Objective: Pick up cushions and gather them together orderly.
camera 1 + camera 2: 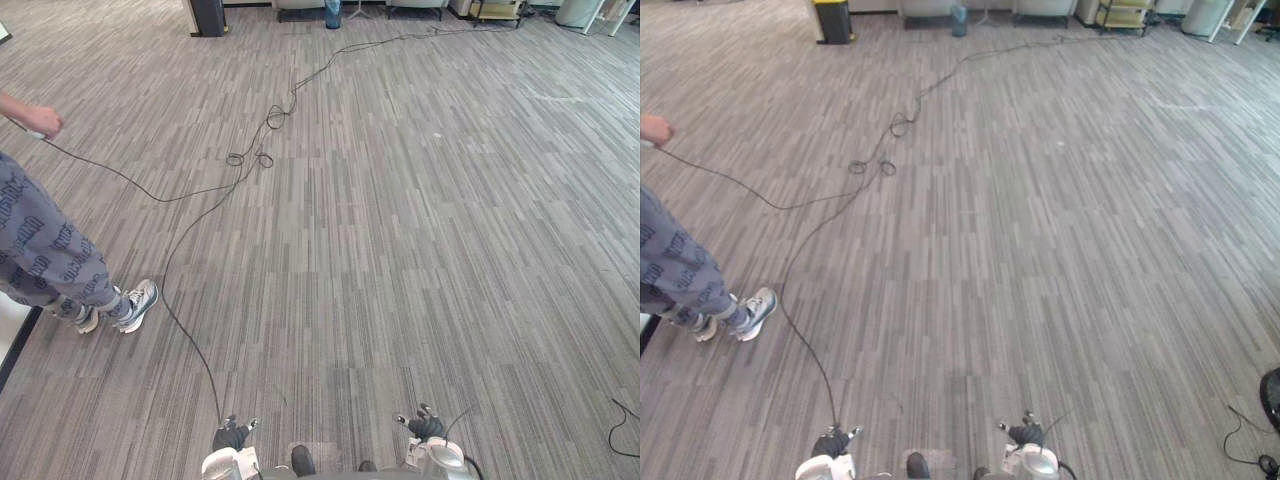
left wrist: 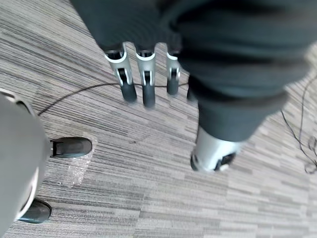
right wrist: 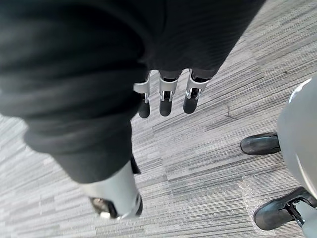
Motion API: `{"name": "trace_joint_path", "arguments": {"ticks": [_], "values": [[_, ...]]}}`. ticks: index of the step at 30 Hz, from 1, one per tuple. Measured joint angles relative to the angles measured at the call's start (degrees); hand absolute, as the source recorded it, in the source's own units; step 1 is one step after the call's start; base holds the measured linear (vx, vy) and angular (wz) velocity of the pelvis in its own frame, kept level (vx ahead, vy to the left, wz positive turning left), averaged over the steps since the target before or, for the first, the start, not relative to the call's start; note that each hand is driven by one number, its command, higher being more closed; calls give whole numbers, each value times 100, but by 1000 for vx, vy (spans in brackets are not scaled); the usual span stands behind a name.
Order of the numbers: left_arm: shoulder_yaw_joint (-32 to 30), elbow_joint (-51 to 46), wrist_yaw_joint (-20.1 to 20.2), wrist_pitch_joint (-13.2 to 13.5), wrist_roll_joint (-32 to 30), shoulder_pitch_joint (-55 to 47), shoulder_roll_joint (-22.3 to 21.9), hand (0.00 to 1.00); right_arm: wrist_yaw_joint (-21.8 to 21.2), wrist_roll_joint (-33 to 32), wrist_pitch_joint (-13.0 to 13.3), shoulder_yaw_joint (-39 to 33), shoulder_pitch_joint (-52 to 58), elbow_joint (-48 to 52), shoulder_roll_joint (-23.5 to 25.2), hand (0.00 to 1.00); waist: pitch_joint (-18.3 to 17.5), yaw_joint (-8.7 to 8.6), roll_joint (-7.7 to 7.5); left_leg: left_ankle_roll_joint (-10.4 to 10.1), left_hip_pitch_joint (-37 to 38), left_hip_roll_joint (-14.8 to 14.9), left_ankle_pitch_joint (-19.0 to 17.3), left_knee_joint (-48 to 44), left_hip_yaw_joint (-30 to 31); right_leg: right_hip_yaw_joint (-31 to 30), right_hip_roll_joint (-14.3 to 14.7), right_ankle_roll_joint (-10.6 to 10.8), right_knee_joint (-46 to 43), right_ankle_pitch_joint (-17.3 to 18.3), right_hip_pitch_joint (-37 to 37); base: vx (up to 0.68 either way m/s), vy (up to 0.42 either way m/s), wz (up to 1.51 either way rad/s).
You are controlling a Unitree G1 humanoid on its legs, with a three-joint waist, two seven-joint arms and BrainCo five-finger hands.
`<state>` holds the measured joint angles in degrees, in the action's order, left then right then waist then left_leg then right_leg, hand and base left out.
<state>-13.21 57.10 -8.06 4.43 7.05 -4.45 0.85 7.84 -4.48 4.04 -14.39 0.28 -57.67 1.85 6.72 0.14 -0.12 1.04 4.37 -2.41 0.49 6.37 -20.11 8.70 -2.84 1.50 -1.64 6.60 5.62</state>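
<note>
Fingers (image 2: pixel 125 84) of left hand (image 2: pixel 144 79) and right hand (image 3: pixel 166 96) hang straight, empty, above carpet (image 1: pixel 420 250); person (image 1: pixel 45 250) stands left.

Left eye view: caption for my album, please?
Left hand and right hand hang open over grey carpet; a person stands left.
</note>
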Motion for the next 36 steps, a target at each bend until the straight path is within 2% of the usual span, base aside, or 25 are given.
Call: {"name": "trace_joint_path", "arguments": {"ticks": [10,22,31,36], "values": [[-608,195,207,-137,-149,14,-172,0,-71,-1,-165,-731,-49,-70,41,0,63,40,71,-62,120,1,-54,1,-52,7,4,5,113,5,173,8,-20,-1],[-592,207,339,-237,-309,37,-160,0,-197,6,-248,-932,-88,-192,38,0,70,42,78,-99,176,3,-99,1,-95,-31,12,6,184,6,250,-2,-25,-1],[-311,212,375,-246,-365,44,-89,0,-228,5,-285,-969,-99,-209,27,0,71,42,79,-101,161,4,-101,1,-74,-19,20,4,188,10,241,-18,-36,1],[-198,210,373,-255,-358,54,-51,0,-227,-3,-302,-971,-110,-204,27,0,75,41,76,-94,42,-24,-95,1,138,184,-11,-9,31,150,128,-9,-36,19]]}}
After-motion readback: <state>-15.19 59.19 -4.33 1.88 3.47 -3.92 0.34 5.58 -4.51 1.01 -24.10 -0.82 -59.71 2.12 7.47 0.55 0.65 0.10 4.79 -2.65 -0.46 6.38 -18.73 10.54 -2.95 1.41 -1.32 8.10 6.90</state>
